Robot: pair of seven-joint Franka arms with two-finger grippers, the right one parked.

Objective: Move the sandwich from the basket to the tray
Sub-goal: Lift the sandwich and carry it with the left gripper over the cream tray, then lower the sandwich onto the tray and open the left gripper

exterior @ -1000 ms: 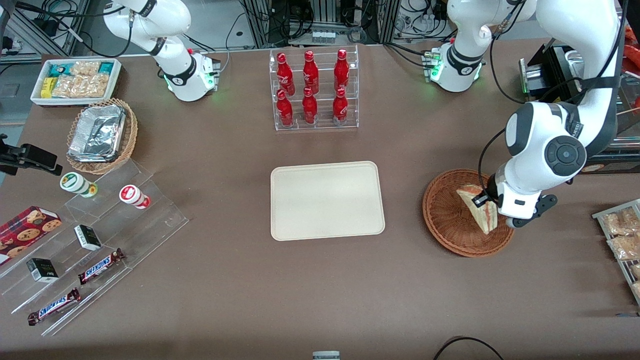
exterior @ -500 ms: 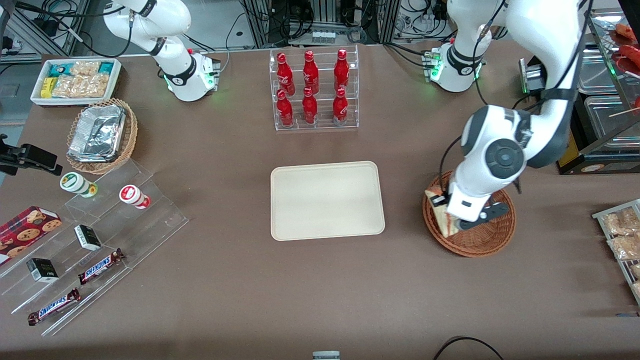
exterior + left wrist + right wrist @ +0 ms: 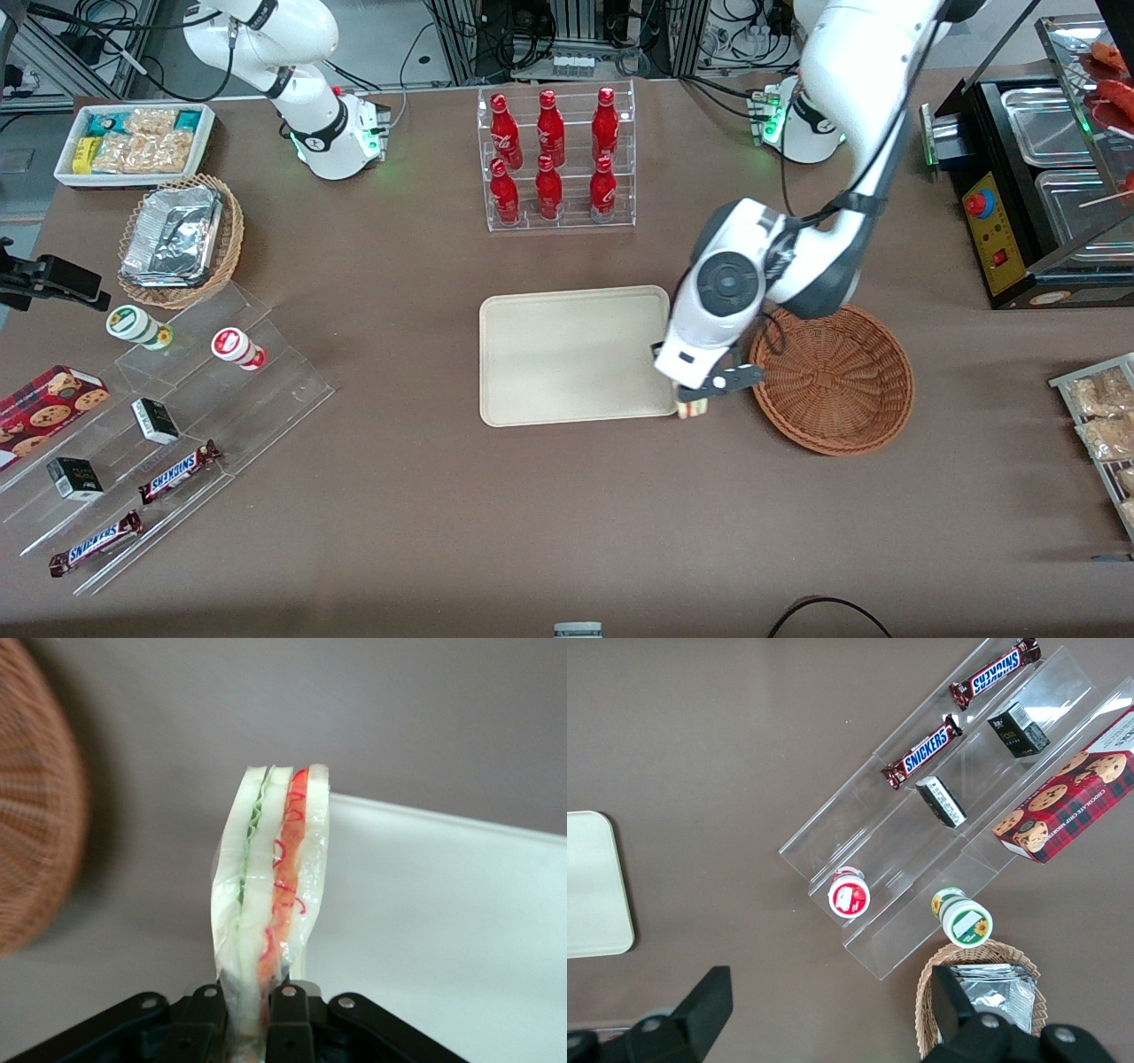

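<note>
I have the claw (image 3: 693, 403) just right of frame centre in the front view, hanging over the tray's edge nearest the wicker basket, its fingers (image 3: 288, 1014) clamped on the sandwich (image 3: 270, 895). In the wrist view the wedge stands on edge between the two pads, pale bread layers with a green line and a red line of filling under clear wrap; in the front view only a small bit of it (image 3: 692, 408) pokes out below the arm's wrist. It is lifted off everything, partly over the tray's rim and partly over bare table (image 3: 443, 514). The reddish-brown basket (image 3: 833, 379), right of centre, holds nothing that I can see; the cream tray (image 3: 567, 354), at the middle of the frame, is bare too. Upper centre, a clear rack (image 3: 558, 155) carries six red bottles in two rows. Upper left, a white box (image 3: 133, 142) is packed with bagged snacks, and just below it a lighter tan basket (image 3: 230, 255) holds crumpled foil. Lower left, a stepped clear stand (image 3: 177, 425) carries two round tubs, two small dark boxes and two Snickers bars, with a red cookie box (image 3: 44, 403) at its edge.
</note>
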